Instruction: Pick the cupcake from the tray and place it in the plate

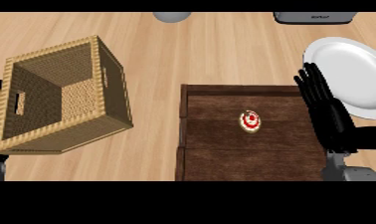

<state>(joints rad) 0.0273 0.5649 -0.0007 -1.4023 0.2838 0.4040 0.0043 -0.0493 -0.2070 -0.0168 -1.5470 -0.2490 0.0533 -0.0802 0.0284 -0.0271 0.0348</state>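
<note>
right hand (327,108) open, holding nothing, between cupcake (250,120) on tray (220,158) and plate (349,71).

Black right hand (328,113), slim fingers (312,81), grey forearm (345,172)

Dark wooden tray (220,153), woven wicker basket (66,93)

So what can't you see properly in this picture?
- Left robot hand: only a sliver showing at the left edge.
- Plate: right part cut by the edge, lower left behind the right robot hand.
- Grey things at the top: cut off, can't tell what they are.
- Tray: near end cut off.
</note>
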